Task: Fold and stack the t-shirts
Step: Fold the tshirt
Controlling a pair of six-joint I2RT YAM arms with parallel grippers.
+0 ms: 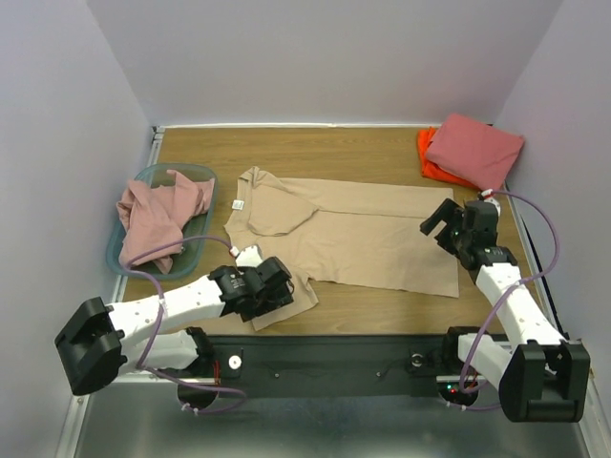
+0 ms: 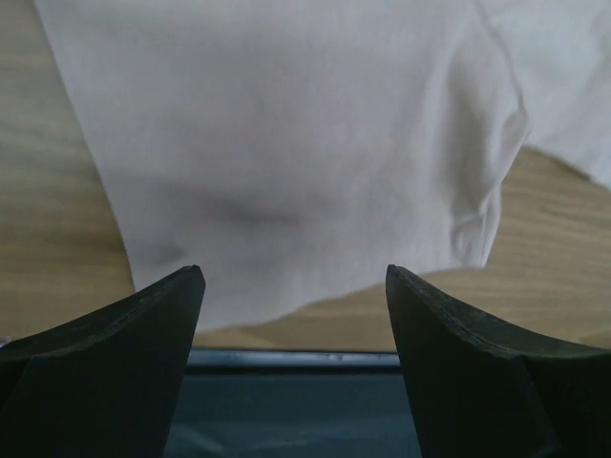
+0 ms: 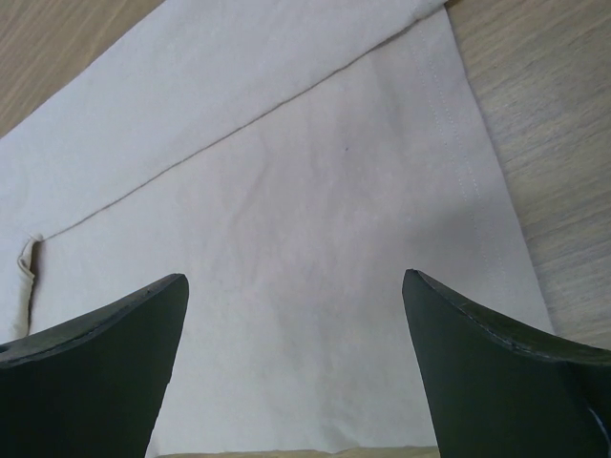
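Locate the tan t-shirt spread across the middle of the table, collar toward the left, hem toward the right, far long edge apparently turned in over the body. Note the left gripper poised over the near sleeve with jaws set wide and nothing between them. Note the right gripper above the hem end, equally wide and empty. Expect the first fault at the sleeve: lying close to the near table edge, thin and slightly rumpled, hence likely to yield a one-layer pinch, or a scrape on bare wood and no catch at all. Close only once the fingertips straddle the cloth edge. Expect the second fault from unequal work at the two ends: lifting or dragging one end faster than the other would probably skew the fold line, pull the turned-in far edge open, and leave a lopsided packet. Expect a third fault from a grip taken too far inside the hem, bunching the body instead of carrying a clean edge across. Mind the finished pile at the far right corner, salmon-red t-shirt on top of orange t-shirt, just beyond the right arm: a wide swing there could nudge or unfold it. Leave the pink t-shirt, heaped in the teal bin at the left, clear of the left elbow during any sweep.
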